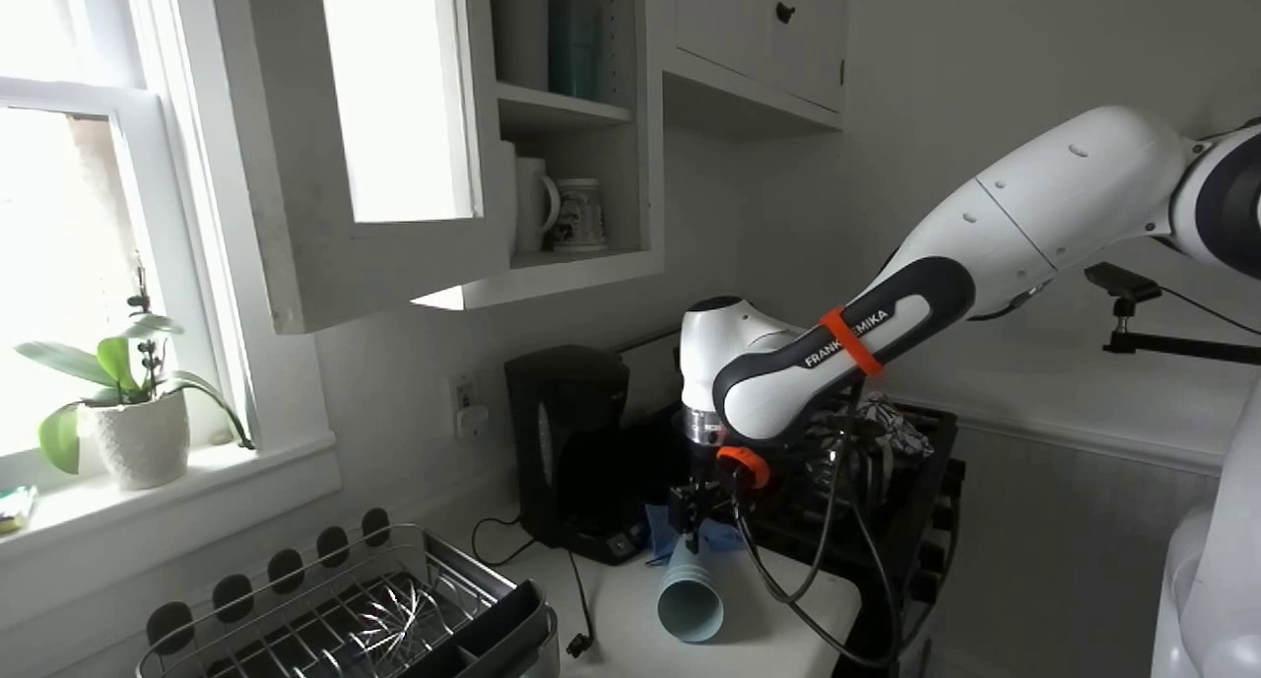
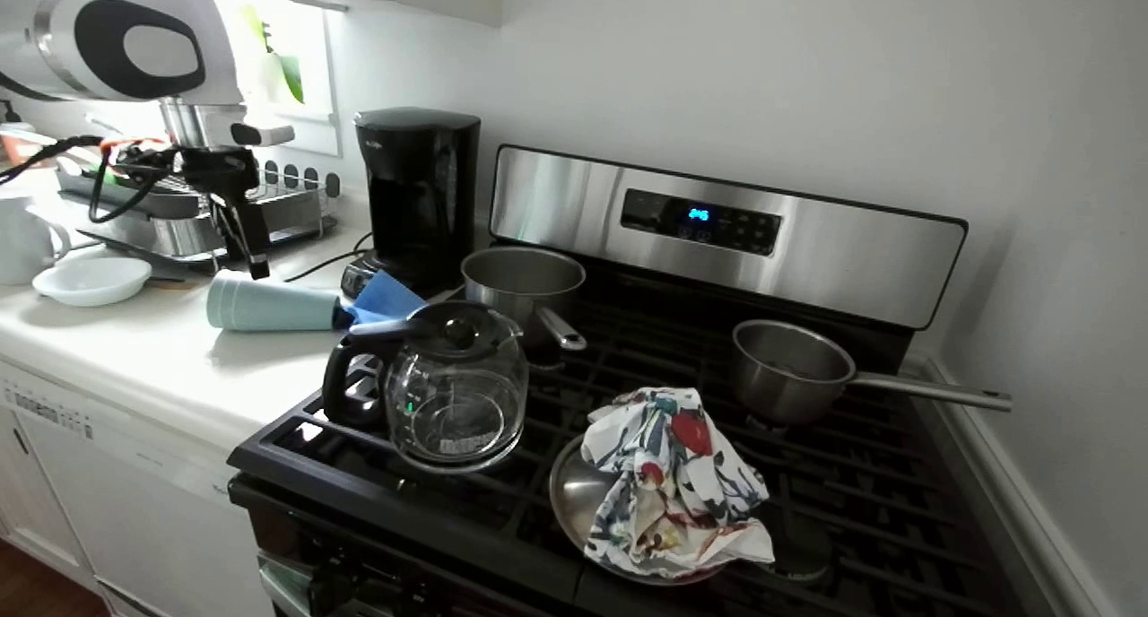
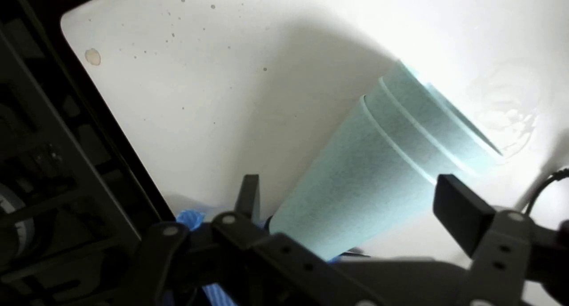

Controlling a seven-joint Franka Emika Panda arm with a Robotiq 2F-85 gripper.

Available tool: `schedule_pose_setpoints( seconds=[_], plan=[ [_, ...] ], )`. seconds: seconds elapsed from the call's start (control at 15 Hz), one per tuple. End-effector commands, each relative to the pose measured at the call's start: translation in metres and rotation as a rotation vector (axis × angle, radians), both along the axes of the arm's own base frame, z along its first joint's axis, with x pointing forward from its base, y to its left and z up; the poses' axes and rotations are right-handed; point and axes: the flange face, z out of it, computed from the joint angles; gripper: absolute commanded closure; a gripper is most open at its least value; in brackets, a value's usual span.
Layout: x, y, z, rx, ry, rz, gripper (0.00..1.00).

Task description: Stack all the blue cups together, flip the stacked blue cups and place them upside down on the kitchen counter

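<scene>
Wide apart, the dark, blocky jaws are pointed downward, with nothing gripped. Smooth white casing and black panels are shown on the arm [image 1: 995, 235], which is sloped down from the right in an exterior view and bent straight down at the wrist. Black grates and a brushed-steel back are displayed on the stove [image 2: 646, 339]. Beside it, the white worktop [image 3: 200, 119] is round-cornered and flecked with dark specks. On this, a boxy black coffee maker [image 2: 426, 151] is stood. Just below the jaws, on the worktop, the blue cups [image 3: 355, 181] are laid sideways, nested, in a matt, finely mottled taper with three stepped rims; they are not touched. By their narrow end, a ribbed blue piece [image 2: 387, 296] is partly seen.
</scene>
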Motion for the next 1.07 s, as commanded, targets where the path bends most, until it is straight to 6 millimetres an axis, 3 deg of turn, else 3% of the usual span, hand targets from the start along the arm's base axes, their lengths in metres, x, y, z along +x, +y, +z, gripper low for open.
schedule_pose_setpoints(
  seconds=[0.0,0.53,1.0],
  plan=[
    [0.011,-0.017,-0.007,0.109,0.003,-0.166,0.0],
    [0.029,-0.037,-0.04,0.336,0.029,-0.466,0.0],
    [0.037,-0.039,-0.072,0.305,0.065,-0.51,0.0]
  ],
)
